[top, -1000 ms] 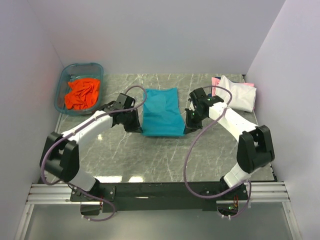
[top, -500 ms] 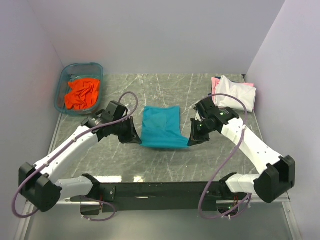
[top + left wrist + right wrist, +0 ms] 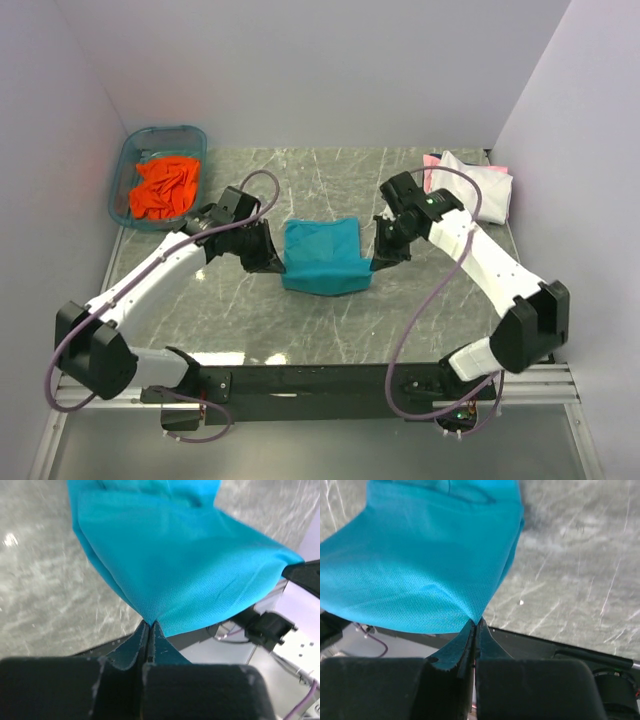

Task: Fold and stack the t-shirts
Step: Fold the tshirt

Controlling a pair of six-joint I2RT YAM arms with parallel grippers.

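Overhead view, read left to right. A translucent blue tub (image 3: 124, 182) stands at the 10 o'clock corner of the table (image 3: 330, 320); the orange t-shirt (image 3: 165, 187) lies crumpled inside it. The left gripper (image 3: 274, 262) sits at the 9 o'clock edge of the teal t-shirt (image 3: 322, 258); its jaws are pressed tight together on a pinch of that shirt's fabric (the left wrist view shows the cloth fanning straight out of the closed tips). The teal t-shirt occupies the table's centre, slung between the two grippers, its slack bulging toward 6 o'clock; whether that lower fold rests on the marble cannot be told. The right gripper (image 3: 378, 258) has the shirt's 3 o'clock edge; its jaws are likewise clamped fully onto teal cloth, no gap visible. The white t-shirt (image 3: 480, 190) lies folded at the 2 o'clock corner; the pink t-shirt (image 3: 431, 162) lies under it, only its edges showing.
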